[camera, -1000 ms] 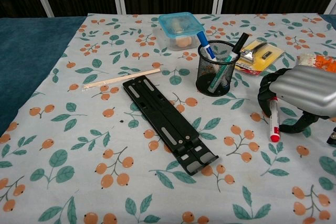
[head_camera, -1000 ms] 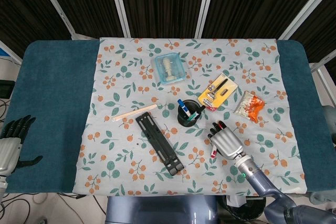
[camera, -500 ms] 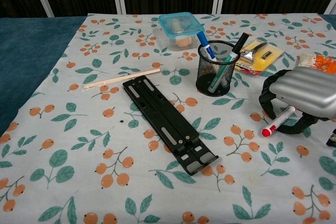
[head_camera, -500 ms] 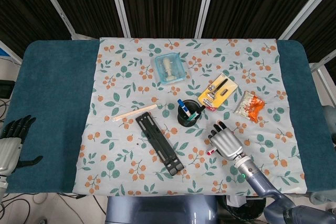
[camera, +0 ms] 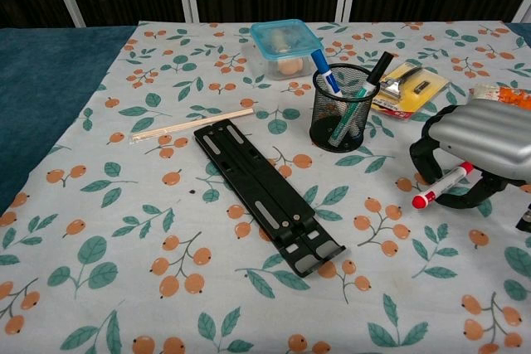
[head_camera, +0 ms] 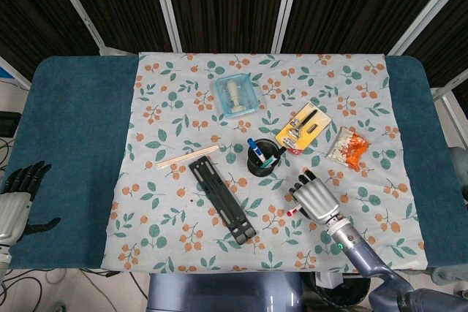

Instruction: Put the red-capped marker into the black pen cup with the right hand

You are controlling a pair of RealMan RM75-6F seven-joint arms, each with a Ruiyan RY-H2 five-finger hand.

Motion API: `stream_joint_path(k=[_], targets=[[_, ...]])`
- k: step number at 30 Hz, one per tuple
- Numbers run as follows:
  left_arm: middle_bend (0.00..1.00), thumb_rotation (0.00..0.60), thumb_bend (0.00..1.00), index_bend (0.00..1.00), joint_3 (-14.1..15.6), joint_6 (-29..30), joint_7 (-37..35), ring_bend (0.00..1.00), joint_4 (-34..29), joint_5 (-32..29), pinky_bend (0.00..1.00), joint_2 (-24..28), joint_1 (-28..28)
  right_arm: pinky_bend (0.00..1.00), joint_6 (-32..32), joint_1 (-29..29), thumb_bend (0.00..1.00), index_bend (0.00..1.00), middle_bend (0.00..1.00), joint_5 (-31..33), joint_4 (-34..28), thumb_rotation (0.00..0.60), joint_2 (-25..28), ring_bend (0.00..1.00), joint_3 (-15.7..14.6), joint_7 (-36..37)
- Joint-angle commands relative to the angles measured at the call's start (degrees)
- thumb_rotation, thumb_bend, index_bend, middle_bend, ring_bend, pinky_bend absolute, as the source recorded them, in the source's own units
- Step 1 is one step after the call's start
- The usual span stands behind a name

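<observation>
Gripping the red-capped marker, the right hand has it under curled fingers, red cap poking out left and just off the cloth, so the pickup looks done. Black pen cup stands near, up-left, already holding pens. Left hand idles at the table edge, holding nothing, fingers apart.

Cloth: white, orange berries, green leaves. Table: teal. Pen cup: black mesh. Marker: white body, red cap. Right hand: silver back, black fingers. Lidded box: light blue.
</observation>
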Motion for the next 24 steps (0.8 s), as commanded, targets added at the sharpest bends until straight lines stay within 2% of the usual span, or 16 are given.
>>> stream_joint_path(k=[1, 4, 9, 17, 21, 24], targets=[[0.00, 0.600, 0.03, 0.00, 0.0, 0.1, -0.2, 0.00, 0.0, 0.1, 0.00, 0.1, 0.0, 0.28, 0.7, 0.0, 0.58, 0.74, 0.56, -0.2, -1.8, 0.600, 0.9, 0.33, 0.2, 0.1], [0.00, 0.600, 0.03, 0.00, 0.1, 0.1, -0.4, 0.00, 0.1, 0.3, 0.00, 0.1, 0.0, 0.28, 1.3, -0.2, 0.58, 0.74, 0.57, 0.3, -3.7, 0.600, 1.6, 0.34, 0.8, 0.8], [0.00, 0.600, 0.03, 0.00, 0.1, 0.1, -0.8, 0.00, 0.0, 0.4, 0.00, 0.2, 0.0, 0.28, 2.7, -0.7, 0.59, 0.75, 0.57, 3.4, -8.9, 0.600, 2.7, 0.34, 3.3, 3.4], [0.00, 0.600, 0.03, 0.00, 0.0, 0.0, -0.9, 0.00, 0.0, 0.2, 0.00, 0.2, 0.0, 0.29, 7.3, -1.9, 0.59, 0.75, 0.57, 20.1, -26.6, 0.600, 4.9, 0.34, 16.1, 13.5], [0.00, 0.600, 0.03, 0.00, 0.1, 0.0, -0.8, 0.00, -0.2, 0.3, 0.00, 0.2, 0.0, 0.29, 9.7, -0.9, 0.59, 0.75, 0.57, 28.7, -32.3, 0.600, 4.7, 0.34, 22.0, 13.7], [0.00, 0.600, 0.03, 0.00, 0.1, 0.0, -0.8, 0.00, -0.2, 0.3, 0.00, 0.2, 0.0, 0.29, 10.3, 0.5, 0.60, 0.75, 0.57, 34.7, -35.4, 0.600, 4.4, 0.34, 24.7, 12.5]])
